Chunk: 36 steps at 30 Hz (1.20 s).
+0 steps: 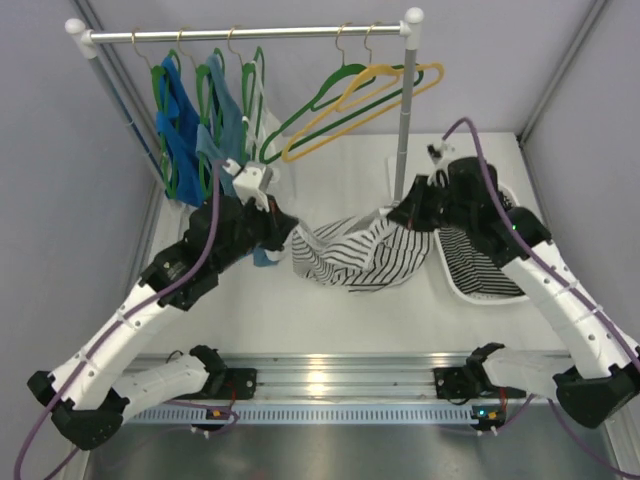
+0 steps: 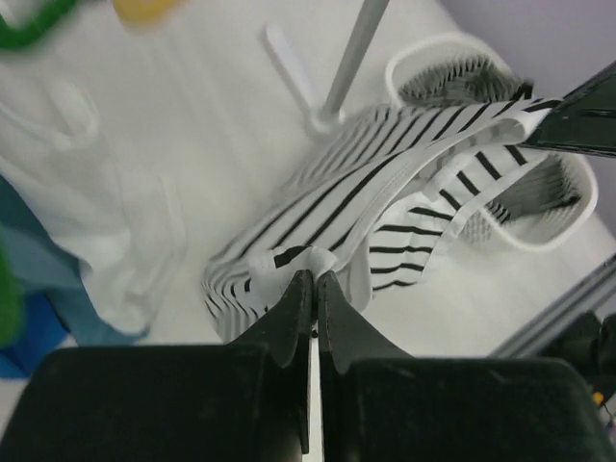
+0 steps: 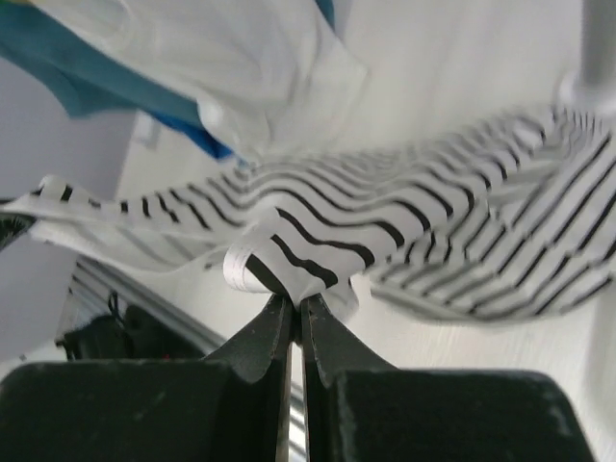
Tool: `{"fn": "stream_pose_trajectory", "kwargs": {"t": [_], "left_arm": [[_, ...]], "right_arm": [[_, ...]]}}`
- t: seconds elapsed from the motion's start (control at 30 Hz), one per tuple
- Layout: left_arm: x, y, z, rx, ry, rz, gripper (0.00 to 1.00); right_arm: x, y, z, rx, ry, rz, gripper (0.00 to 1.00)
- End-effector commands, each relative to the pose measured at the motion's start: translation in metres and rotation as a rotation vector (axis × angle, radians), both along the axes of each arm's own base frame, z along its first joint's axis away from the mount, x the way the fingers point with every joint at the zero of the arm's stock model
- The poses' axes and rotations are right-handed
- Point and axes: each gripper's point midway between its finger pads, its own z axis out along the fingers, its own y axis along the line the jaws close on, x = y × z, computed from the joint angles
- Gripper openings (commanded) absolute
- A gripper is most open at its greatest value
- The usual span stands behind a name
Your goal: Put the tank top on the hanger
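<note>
Left gripper (image 2: 310, 279) is clenched on a rolled hem edge of the tank top (image 2: 385, 192). Right gripper (image 3: 294, 300) is likewise pinched shut on a striped edge fold. The tank top (image 1: 360, 255) is strung between both grippers above the table (image 1: 330, 320), sagging in the middle, with its right end just beside the white basket (image 1: 480, 292). Whether the lowest fold touches the table cannot be told.

Handling, judged: the fabric is soft, light and limp, and no shape is kept where it is unsupported. It is bunched and twisted, so the openings are not laid out. Thin edge pinches are likely to slip if pulled hard. It would be better held at the shoulder straps or the neckline binding, one per side, so an opening is spread for a hanger arm. Which edges are held now cannot be told.

The hanger (image 1: 318, 100) is hung empty on the rail (image 1: 250, 33), touching the yellow hanger (image 1: 425, 75) and well apart from the tank top. Snagging the yellow one is judged a risk.

Surface: smooth white tabletop, probably low friction. Room: tight. The rack post (image 1: 403, 120) stands just behind the right gripper, blue tops (image 1: 180, 120) and a plain white top (image 2: 96, 192) are hung near the left gripper, and grey walls close both sides.
</note>
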Motion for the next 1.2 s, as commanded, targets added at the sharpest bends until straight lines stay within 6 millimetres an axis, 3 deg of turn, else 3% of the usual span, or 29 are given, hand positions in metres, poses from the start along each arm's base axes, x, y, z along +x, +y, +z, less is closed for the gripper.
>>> {"fn": "stream_pose_trajectory", "kwargs": {"t": [0.0, 0.03, 0.07, 0.13, 0.17, 0.27, 0.37, 0.4, 0.43, 0.5, 0.6, 0.73, 0.83, 0.93, 0.97, 1.0, 1.03, 1.13, 1.17], "left_arm": [[-0.018, -0.011, -0.067, -0.033, 0.162, -0.04, 0.0], [-0.022, -0.015, -0.074, -0.059, 0.163, -0.052, 0.0], [-0.028, -0.015, -0.113, -0.027, 0.23, -0.054, 0.0], [-0.037, -0.02, -0.141, -0.04, 0.29, -0.056, 0.0], [-0.041, -0.019, -0.171, -0.022, 0.326, -0.05, 0.0], [-0.048, -0.018, -0.218, -0.009, 0.401, -0.03, 0.03], [-0.053, -0.015, -0.239, 0.004, 0.439, -0.024, 0.18], [-0.053, -0.014, -0.238, 0.008, 0.431, -0.029, 0.29], [-0.053, -0.013, -0.235, 0.009, 0.423, -0.029, 0.32], [-0.051, -0.009, -0.222, 0.022, 0.387, -0.026, 0.4], [-0.049, -0.007, -0.198, 0.035, 0.34, -0.034, 0.43], [-0.057, -0.003, -0.175, 0.056, 0.309, -0.078, 0.45], [-0.071, -0.013, -0.139, 0.017, 0.251, -0.209, 0.45], [-0.086, -0.024, -0.083, -0.059, 0.135, -0.344, 0.44], [-0.088, -0.025, -0.05, -0.091, 0.064, -0.369, 0.44], [-0.088, -0.025, -0.031, -0.112, 0.022, -0.379, 0.44], [-0.088, -0.023, 0.006, -0.156, -0.054, -0.373, 0.44], [-0.07, -0.019, 0.068, -0.206, -0.223, -0.306, 0.45], [-0.067, -0.013, 0.102, -0.212, -0.321, -0.28, 0.45]], "right_arm": [[-0.041, 0.008, -0.043, 0.041, 0.085, 0.065, 0.0], [-0.053, 0.005, -0.05, 0.065, 0.098, 0.058, 0.0], [-0.063, 0.0, -0.092, 0.027, 0.183, 0.052, 0.0], [-0.078, -0.005, -0.12, 0.013, 0.239, 0.052, 0.0], [-0.086, -0.011, -0.149, -0.02, 0.296, 0.042, 0.0], [-0.094, -0.015, -0.187, -0.056, 0.368, 0.023, 0.02], [-0.093, -0.019, -0.208, -0.108, 0.4, -0.003, 0.1], [-0.091, -0.021, -0.213, -0.135, 0.402, -0.019, 0.16], [-0.09, -0.022, -0.213, -0.15, 0.4, -0.025, 0.19], [-0.086, -0.024, -0.21, -0.163, 0.385, -0.034, 0.3], [-0.081, -0.028, -0.203, -0.192, 0.362, -0.055, 0.46], [-0.078, -0.034, -0.197, -0.224, 0.345, -0.065, 0.57], [-0.078, -0.036, -0.187, -0.226, 0.325, -0.066, 0.59], [-0.077, -0.035, -0.178, -0.226, 0.307, -0.057, 0.59], [-0.073, -0.038, -0.173, -0.231, 0.288, -0.073, 0.6], [-0.072, -0.037, -0.172, -0.23, 0.285, -0.072, 0.6], [-0.071, -0.037, -0.171, -0.235, 0.283, -0.068, 0.6], [-0.07, -0.033, -0.171, -0.225, 0.277, -0.053, 0.6], [-0.067, -0.031, -0.17, -0.218, 0.268, -0.053, 0.61]]}}
